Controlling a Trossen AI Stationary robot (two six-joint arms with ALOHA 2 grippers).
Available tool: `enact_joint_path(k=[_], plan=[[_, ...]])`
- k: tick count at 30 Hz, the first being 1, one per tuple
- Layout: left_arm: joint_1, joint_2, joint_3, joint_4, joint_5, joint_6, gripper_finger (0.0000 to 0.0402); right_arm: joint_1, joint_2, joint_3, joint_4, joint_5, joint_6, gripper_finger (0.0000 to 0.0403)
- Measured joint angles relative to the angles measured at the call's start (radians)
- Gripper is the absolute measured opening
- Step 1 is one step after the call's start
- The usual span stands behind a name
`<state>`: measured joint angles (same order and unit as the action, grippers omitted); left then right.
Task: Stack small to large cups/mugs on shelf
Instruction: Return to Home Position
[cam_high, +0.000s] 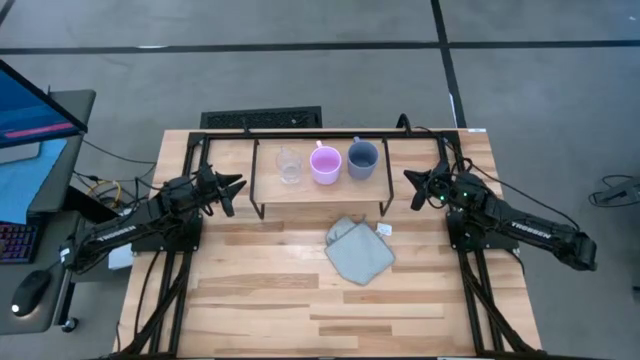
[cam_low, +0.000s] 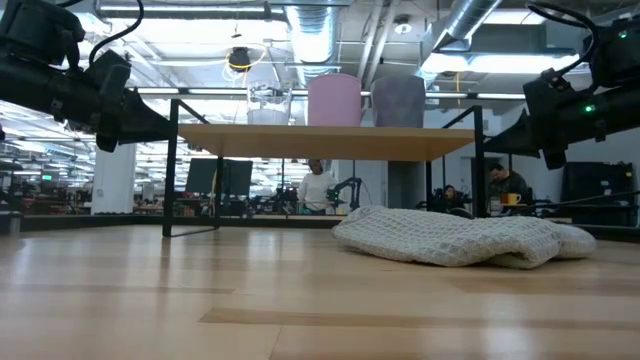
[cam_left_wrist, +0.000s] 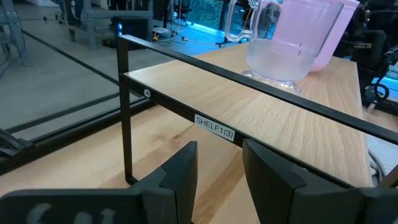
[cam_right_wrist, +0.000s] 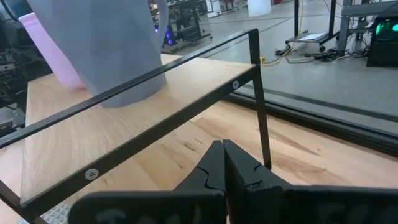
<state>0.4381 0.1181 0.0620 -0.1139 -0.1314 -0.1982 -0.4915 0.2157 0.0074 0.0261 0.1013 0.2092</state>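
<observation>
Three vessels stand in a row on the shelf (cam_high: 318, 187), each on its base: the clear glass cup (cam_high: 289, 165) on the left, the pink-lilac mug (cam_high: 325, 164) in the middle, the blue-grey mug (cam_high: 362, 160) on the right. In the low view the glass cup (cam_low: 268, 103), pink mug (cam_low: 334, 99) and blue-grey mug (cam_low: 399, 100) sit on the board (cam_low: 330, 141). My left gripper (cam_high: 236, 186) hovers open off the shelf's left end, holding nothing. My right gripper (cam_high: 408, 177) hovers shut off the shelf's right end, touching nothing.
A grey-green cloth (cam_high: 358, 250) lies crumpled on the slatted tabletop in front of the shelf, with a small white tag (cam_high: 384, 229) beside it. A black frame (cam_high: 330, 133) runs along the table's far edge. Bare wood lies toward the near edge.
</observation>
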Motion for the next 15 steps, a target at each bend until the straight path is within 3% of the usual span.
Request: enact_joint_path(k=[15], plan=[[0.000, 0.000, -0.001, 0.000, 0.001, 0.000, 0.0119, 0.000, 0.000, 0.000, 0.000, 0.003, 0.000, 0.0034]])
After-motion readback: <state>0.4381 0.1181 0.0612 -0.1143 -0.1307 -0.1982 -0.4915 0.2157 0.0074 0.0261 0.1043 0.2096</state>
